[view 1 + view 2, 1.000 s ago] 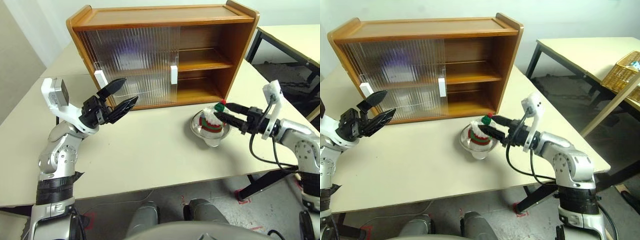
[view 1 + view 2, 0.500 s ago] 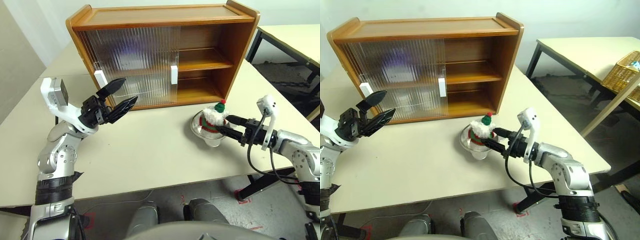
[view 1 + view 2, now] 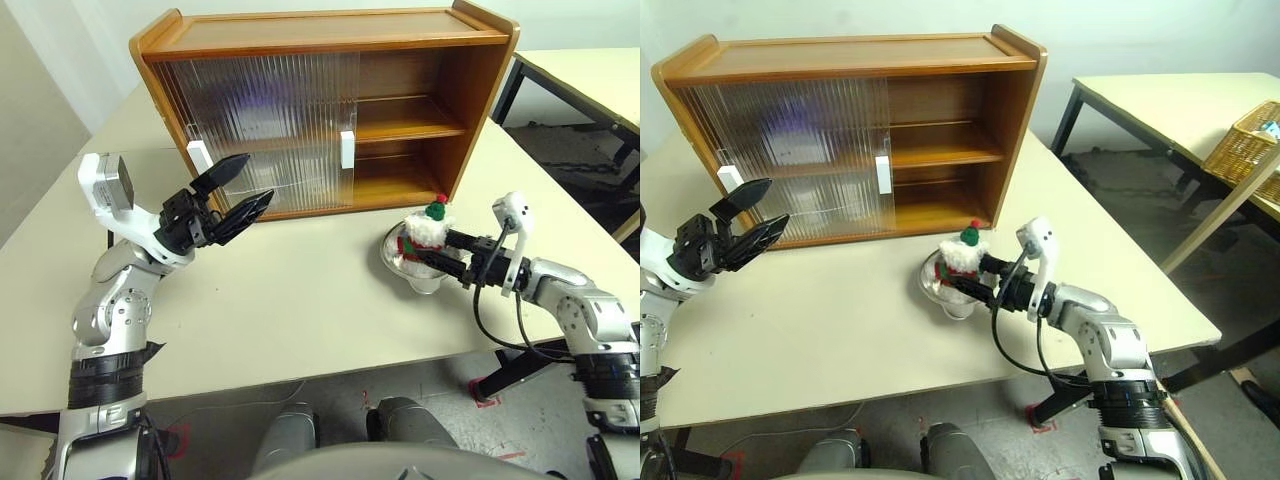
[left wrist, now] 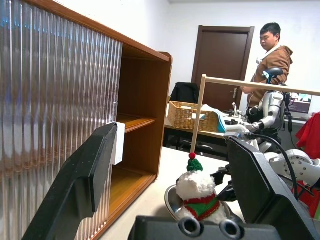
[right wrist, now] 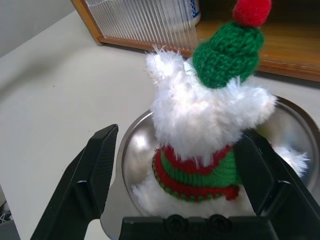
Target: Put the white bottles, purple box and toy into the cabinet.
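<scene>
The toy (image 3: pixel 428 231), a fluffy white plush with a green hat, sits upright in a silver bowl (image 3: pixel 398 262) on the table in front of the cabinet (image 3: pixel 320 40). My right gripper (image 5: pixel 181 134) is open, with one finger on each side of the toy's body and a gap at one side only. My left gripper (image 3: pixel 257 178) hangs open and empty in front of the ribbed sliding doors (image 3: pixel 265 130), which cover the cabinet's left part. A purple blur (image 3: pixel 263 98) shows through them on the upper shelf, probably the purple box. The white bottles are mostly hidden.
The cabinet's right half (image 3: pixel 410 130) stands open with bare shelves. A second table (image 3: pixel 1160 100) with a wicker basket (image 3: pixel 1243 143) stands to the right. In the left wrist view a person (image 4: pixel 272 55) stands behind another robot (image 4: pixel 270 112) in the background.
My right gripper has sunk and pushed in toward the toy, from hat height to either side of its body. The left arm has stayed still.
</scene>
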Controlling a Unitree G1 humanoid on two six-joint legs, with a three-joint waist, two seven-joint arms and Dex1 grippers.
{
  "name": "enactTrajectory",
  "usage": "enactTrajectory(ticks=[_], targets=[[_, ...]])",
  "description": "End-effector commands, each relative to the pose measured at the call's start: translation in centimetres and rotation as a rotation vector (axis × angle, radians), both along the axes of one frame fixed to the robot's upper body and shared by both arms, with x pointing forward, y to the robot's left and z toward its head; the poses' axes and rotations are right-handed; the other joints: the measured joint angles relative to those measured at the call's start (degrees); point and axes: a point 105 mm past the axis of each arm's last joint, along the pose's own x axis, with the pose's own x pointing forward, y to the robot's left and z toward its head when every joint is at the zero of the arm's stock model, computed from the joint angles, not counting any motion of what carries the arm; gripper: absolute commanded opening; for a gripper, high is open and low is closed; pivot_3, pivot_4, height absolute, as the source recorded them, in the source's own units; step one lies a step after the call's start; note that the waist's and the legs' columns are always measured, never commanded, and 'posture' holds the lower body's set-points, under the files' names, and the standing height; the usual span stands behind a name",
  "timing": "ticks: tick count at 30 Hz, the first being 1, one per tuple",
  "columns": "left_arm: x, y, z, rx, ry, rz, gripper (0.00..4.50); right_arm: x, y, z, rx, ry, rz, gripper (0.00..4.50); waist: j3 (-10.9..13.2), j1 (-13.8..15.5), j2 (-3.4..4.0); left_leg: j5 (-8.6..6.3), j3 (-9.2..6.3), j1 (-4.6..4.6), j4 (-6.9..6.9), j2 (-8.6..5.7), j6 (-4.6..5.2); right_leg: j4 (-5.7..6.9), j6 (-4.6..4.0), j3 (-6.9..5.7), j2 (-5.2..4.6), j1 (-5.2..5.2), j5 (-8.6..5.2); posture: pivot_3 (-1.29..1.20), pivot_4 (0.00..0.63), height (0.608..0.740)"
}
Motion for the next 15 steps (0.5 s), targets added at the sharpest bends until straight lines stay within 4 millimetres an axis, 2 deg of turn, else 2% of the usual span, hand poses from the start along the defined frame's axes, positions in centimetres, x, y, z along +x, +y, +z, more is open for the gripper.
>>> enactTrajectory(ticks=[1,3,8,10,13,15], targets=[[0.0,0.2,0.3,0.013,-0.01,0.011,4.5,0.3,0.4,0.0,-0.01,-0.003,0.007,4.09,0.0,0.02,0.0,0.0,0.0,0.0,0.0,0.0,0.0,0.0,0.0,0.0,0.0,0.0,0.0,-0.06,0.002,0.74],[0.0,0.1,0.3,0.013,-0.01,0.012,4.5,0.3,0.5,0.2,-0.008,-0.004,0.011,3.53,0.0,0.02,0.0,0.0,0.0,0.0,0.0,0.0,0.0,0.0,-0.01,0.0,0.0,0.0,-0.01,-0.06,0.001,0.74],[0.0,0.2,0.3,0.011,-0.012,0.014,4.5,0.4,0.2,0.9,-0.006,-0.013,0.014,1.56,0.0,0.05,0.0,0.0,0.0,0.0,-0.01,0.0,0.0,0.0,-0.01,0.0,0.0,0.01,-0.01,-0.06,0.0,0.74],[0.0,0.2,0.3,0.011,-0.012,0.013,4.5,0.4,0.0,1.3,-0.006,-0.02,0.015,0.91,0.0,0.05,0.0,0.0,0.0,0.0,-0.01,0.0,0.0,0.0,-0.01,0.0,0.0,0.01,-0.01,-0.06,0.0,0.74],[0.1,0.1,0.3,0.01,-0.013,0.011,4.5,0.5,-0.2,2.3,0.002,-0.036,0.024,0.18,0.0,0.05,0.0,0.0,0.01,0.0,0.0,-0.01,0.0,0.0,-0.01,0.0,0.0,0.01,-0.01,-0.06,0.0,0.74],[0.1,0.0,0.2,0.01,-0.012,0.009,4.5,0.7,-0.5,3.3,0.01,-0.052,0.035,0.1,0.0,0.05,0.0,0.0,0.01,0.0,0.0,-0.01,0.0,0.0,-0.01,0.0,0.0,0.0,-0.01,-0.06,0.0,0.74]])
